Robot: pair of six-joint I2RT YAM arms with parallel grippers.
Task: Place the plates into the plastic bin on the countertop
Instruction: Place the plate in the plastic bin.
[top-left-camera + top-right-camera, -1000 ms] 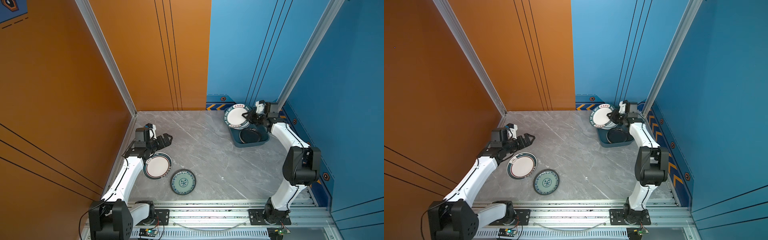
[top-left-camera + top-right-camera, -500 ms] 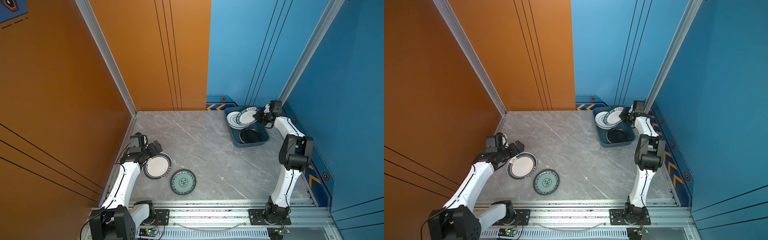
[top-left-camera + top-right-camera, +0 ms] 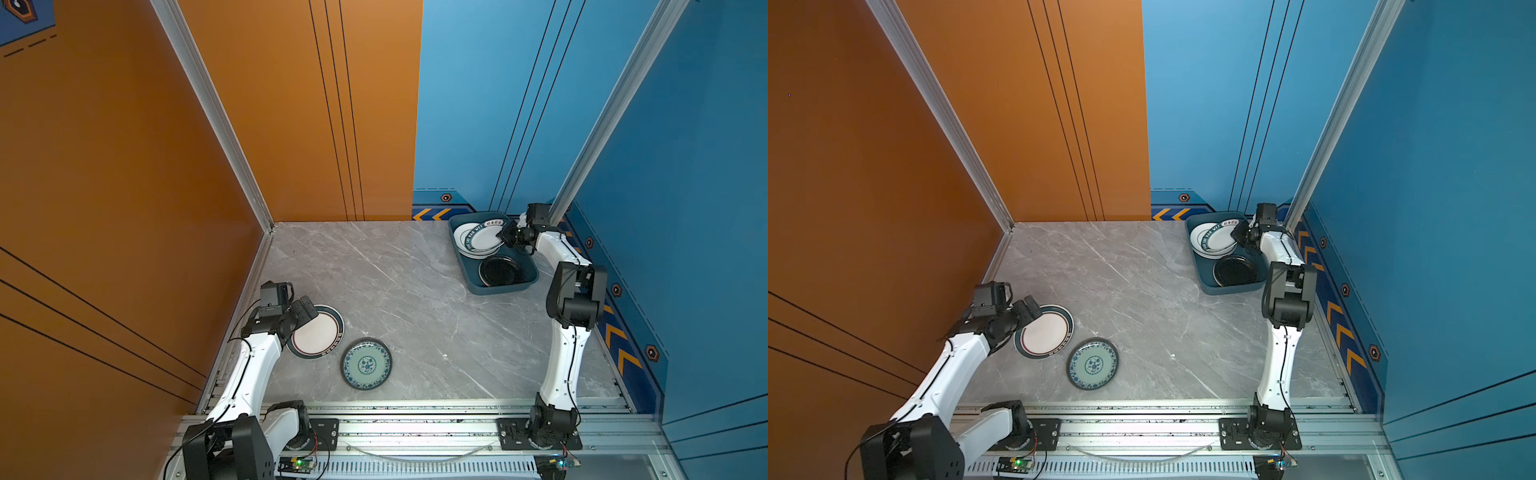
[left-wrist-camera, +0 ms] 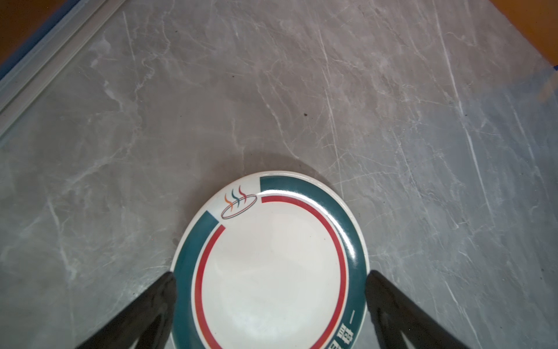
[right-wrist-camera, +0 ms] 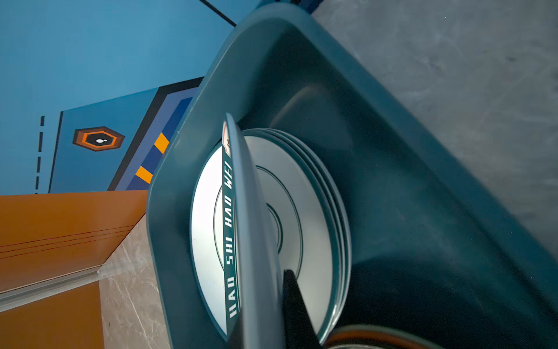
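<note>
Left gripper [image 3: 304, 311], jaws spread wide and empty, flanks a white plate [image 4: 271, 272] with a dark-green rim and red ring on the countertop [image 3: 415, 311]. A teal floral plate [image 3: 366, 364] lies beside it. Right gripper [image 3: 508, 237] pinches a lettered green-rimmed plate [image 3: 484, 237], tilted over the stack [image 3: 462, 240] in the bin [image 3: 511, 287]. The stack's lower plates are mostly hidden.

right end effector [image 3: 1238, 237] gripping plate [image 3: 1219, 238], over bin [image 3: 1233, 289]
</note>
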